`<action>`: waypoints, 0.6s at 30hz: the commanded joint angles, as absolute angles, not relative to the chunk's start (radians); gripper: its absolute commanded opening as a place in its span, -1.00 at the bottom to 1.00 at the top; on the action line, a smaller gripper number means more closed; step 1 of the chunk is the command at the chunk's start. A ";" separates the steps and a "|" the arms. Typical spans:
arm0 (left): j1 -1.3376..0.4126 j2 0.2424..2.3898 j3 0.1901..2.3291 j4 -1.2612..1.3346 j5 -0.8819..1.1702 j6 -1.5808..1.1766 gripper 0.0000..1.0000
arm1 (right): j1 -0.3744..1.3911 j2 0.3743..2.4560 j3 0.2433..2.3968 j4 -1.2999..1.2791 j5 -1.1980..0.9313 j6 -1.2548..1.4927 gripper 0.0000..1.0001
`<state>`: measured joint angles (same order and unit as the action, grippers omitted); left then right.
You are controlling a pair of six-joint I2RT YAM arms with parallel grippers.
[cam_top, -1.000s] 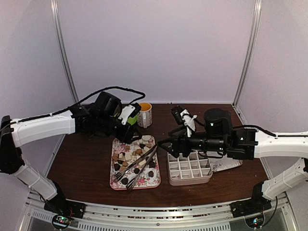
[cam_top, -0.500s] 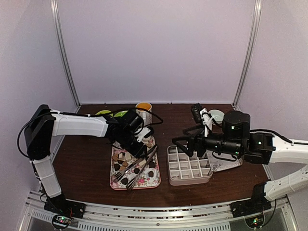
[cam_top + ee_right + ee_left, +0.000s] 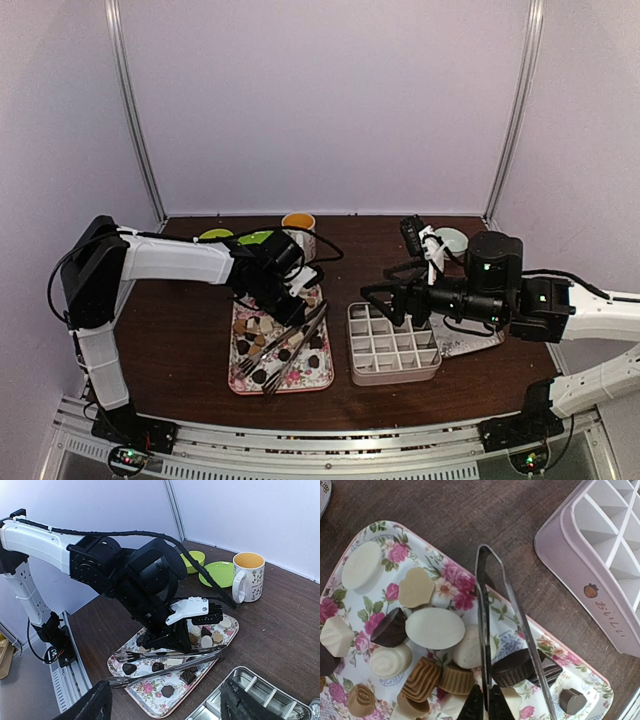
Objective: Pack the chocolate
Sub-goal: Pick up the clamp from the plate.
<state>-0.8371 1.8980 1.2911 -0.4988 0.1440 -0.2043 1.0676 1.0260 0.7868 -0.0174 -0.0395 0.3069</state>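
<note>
Left gripper (image 3: pixel 484 706) sits low over the flowery rectangular tray (image 3: pixel 451 582), tips nearly together at one arm of the shiny metal tongs (image 3: pixel 481 620). Can't tell if it's actually pinching. Only its wrist cam shows the small brown, tan and white chocolate (image 3: pixel 435 628) clearly, piled on that tray. Right gripper (image 3: pixel 170 707) is spread wide beside the pale divided plastic box (image 3: pixel 393 352).

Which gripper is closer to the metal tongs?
Left. The left gripper is down on the floral tray, fingertips pinching one arm of the tongs; the right gripper hovers apart, near the divided box.
</note>
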 commanded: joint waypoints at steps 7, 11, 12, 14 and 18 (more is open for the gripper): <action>-0.843 1.910 1.335 -0.535 0.133 -0.193 -0.57 | 1.071 0.999 0.765 -0.010 -0.012 0.314 0.49; -0.844 1.915 1.337 -0.543 0.121 -0.193 -0.50 | 1.070 0.989 0.761 -0.012 -0.011 0.313 0.49; -0.844 1.918 1.338 -0.545 0.120 -0.192 -0.50 | 1.070 0.985 0.760 -0.013 -0.010 0.313 0.50; -0.844 1.925 1.343 -0.552 0.121 -0.191 -0.50 | 1.071 0.982 0.755 -0.014 -0.008 0.313 0.50; -0.856 1.944 1.359 -0.571 0.108 -0.184 -0.51 | 1.070 0.980 0.752 -0.015 -0.007 0.315 0.50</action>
